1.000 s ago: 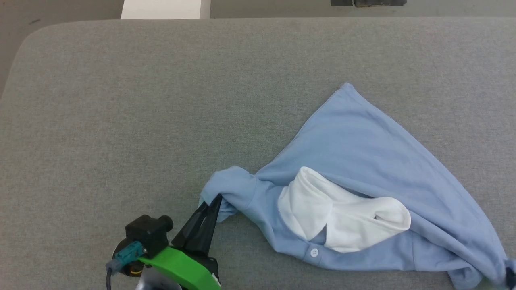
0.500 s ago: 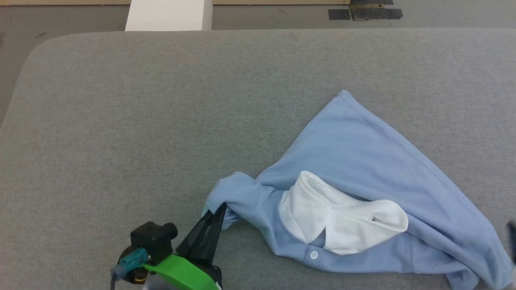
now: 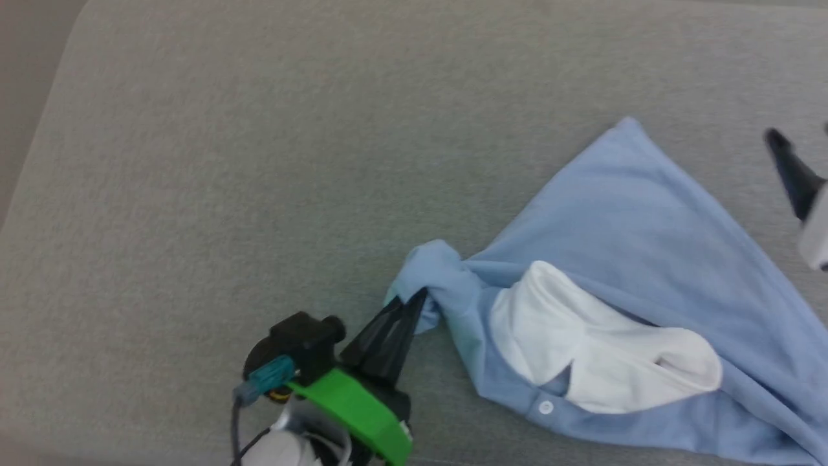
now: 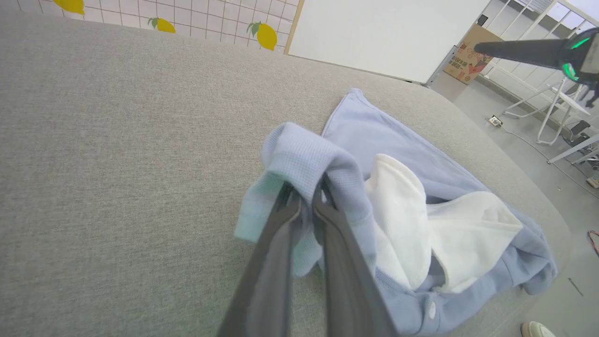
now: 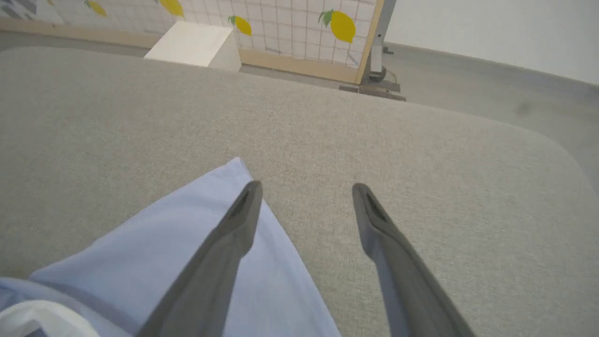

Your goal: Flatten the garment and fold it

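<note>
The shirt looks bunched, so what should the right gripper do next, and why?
Probably lower the open right gripper onto the far corner of the shirt and pinch it: the left gripper clamps the bunched end, so a second hold could stretch it flat.

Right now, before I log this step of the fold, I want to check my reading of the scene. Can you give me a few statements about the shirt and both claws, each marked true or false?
1. The left claw is shut on a bunched part of the garment. True.
2. The right claw is clamped on the garment's edge. False: its jaws stand wide apart and hold nothing.
3. The garment lies spread out flat on the table. False: it is crumpled into a rough triangle, bunched where the left claw holds it.
4. The white collar is on top, in plain sight. True.
</note>
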`<state>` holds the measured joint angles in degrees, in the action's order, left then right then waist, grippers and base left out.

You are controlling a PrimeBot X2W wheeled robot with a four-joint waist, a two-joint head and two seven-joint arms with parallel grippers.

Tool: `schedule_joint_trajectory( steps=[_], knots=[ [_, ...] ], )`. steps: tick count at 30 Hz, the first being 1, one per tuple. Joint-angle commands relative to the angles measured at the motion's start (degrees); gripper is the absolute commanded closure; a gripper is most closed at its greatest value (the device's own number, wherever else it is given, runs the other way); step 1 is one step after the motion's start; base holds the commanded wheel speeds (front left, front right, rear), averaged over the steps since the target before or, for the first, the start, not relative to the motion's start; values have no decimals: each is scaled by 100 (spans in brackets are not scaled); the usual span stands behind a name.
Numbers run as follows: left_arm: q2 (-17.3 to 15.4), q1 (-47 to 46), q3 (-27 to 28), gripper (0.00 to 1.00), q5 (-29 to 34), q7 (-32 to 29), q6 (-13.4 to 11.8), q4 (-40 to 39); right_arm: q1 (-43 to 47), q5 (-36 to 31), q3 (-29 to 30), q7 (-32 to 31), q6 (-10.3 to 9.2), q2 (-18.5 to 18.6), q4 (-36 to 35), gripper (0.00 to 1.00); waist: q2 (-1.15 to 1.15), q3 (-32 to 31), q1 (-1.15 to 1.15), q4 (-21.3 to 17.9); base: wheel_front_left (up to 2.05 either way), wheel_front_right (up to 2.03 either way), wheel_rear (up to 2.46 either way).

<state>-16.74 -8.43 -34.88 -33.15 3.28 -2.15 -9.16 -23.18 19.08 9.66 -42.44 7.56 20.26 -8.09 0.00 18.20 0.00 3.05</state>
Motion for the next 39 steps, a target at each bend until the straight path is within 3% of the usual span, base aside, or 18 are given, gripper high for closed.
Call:
schedule_joint_trajectory(
  steps=[1,9,20,22,23,28,32,39],
  knots=[
    [72,-166,-40,100,72,14,50,71,-234,-50,-187,-102,-8,-18,230,0,0,437,0,479,0,0,0],
    [383,-513,-272,100,126,109,209,341,-1073,-215,-714,-583,-8,77,1287,0,0,809,0,917,0,0,0],
    [594,-801,-409,100,162,243,326,613,-1394,-271,-882,-949,-8,445,1756,0,0,1179,0,1232,0,0,0],
    [611,-822,-419,100,158,255,330,652,-1405,-240,-902,-1024,-8,460,1810,90,0,1198,0,1240,0,0,0],
    [615,-829,-418,100,153,262,329,670,-1396,-201,-939,-1107,-8,477,1814,100,0,1201,0,1236,0,0,0],
    [566,-814,-357,100,119,297,297,724,-1406,-160,-877,-1046,-8,507,1664,100,0,1126,0,1155,0,0,0],
    [507,-786,-224,100,172,475,184,750,-1295,-86,-638,-535,-8,347,1519,100,0,918,0,1065,0,0,0],
    [534,-678,184,100,369,1001,-212,918,-498,147,50,764,-8,-364,1257,100,0,225,0,713,0,0,0]
  ],
)
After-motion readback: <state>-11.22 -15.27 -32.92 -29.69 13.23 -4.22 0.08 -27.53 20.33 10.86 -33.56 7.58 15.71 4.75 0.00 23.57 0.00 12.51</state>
